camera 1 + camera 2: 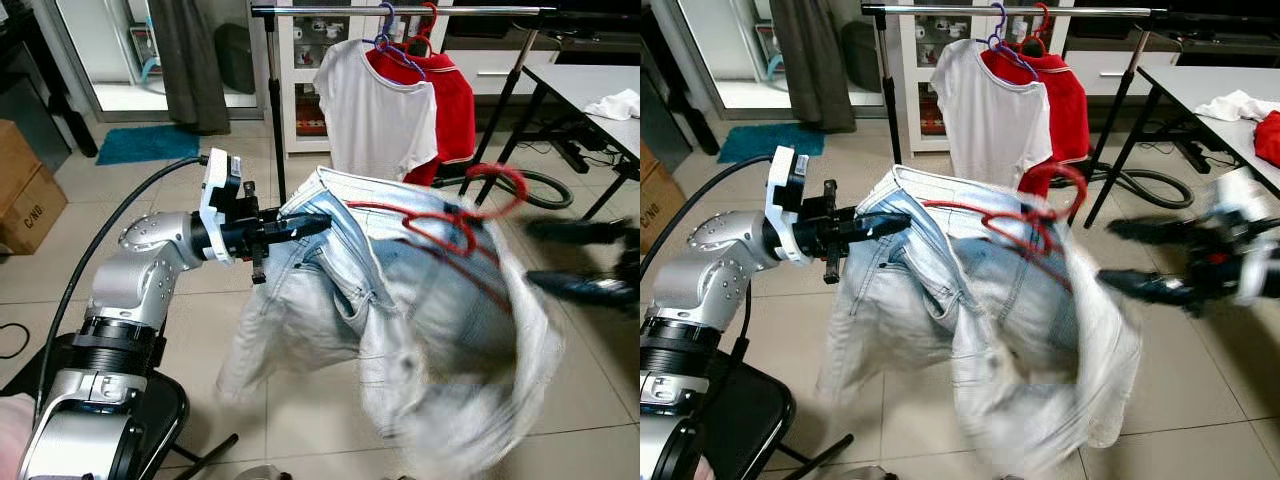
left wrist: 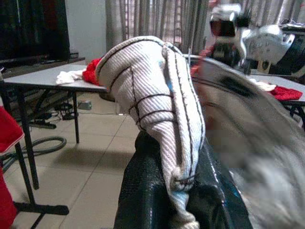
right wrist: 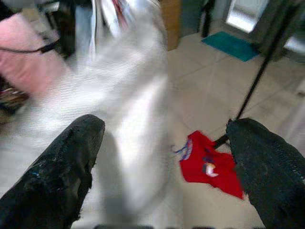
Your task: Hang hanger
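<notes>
**Denim shorts on red hanger, held short of the rail**

Item 1. Left gripper [image 1: 318, 222]: reaches in from the robot's left on its silver arm, fingers clamped on a fold of the pale blue denim shorts [image 1: 400, 320] at their upper edge. In the left wrist view the seamed cloth [image 2: 157, 109] is squeezed between the two black fingers [image 2: 143, 191].

Item 2. Denim shorts: hang in the air in front of the robot, above the tiled floor [image 1: 250, 420]; their lower right part is blurred. A red hanger [image 1: 450, 215] is threaded into them, hook standing up above the waistband on the right side, clear of the rail.

Item 3. Right gripper [image 1: 1125, 258]: at the right of the shorts, blurred, fingers spread apart and holding nothing. In the right wrist view the two fingertips [image 3: 71, 152] stand wide apart, with blurred pale cloth and a red garment on the floor [image 3: 209, 164] beyond them.

Item 4. Clothes rail [image 1: 400, 10]: behind the shorts, carrying a white T-shirt [image 1: 375, 110] and a red shirt [image 1: 455, 110] on their own hangers.

Item 5. White table [image 1: 590, 85]: far right, with a crumpled white cloth [image 1: 615, 103] on top.

Item 6. Cardboard box [image 1: 25, 190]: far left.
</notes>
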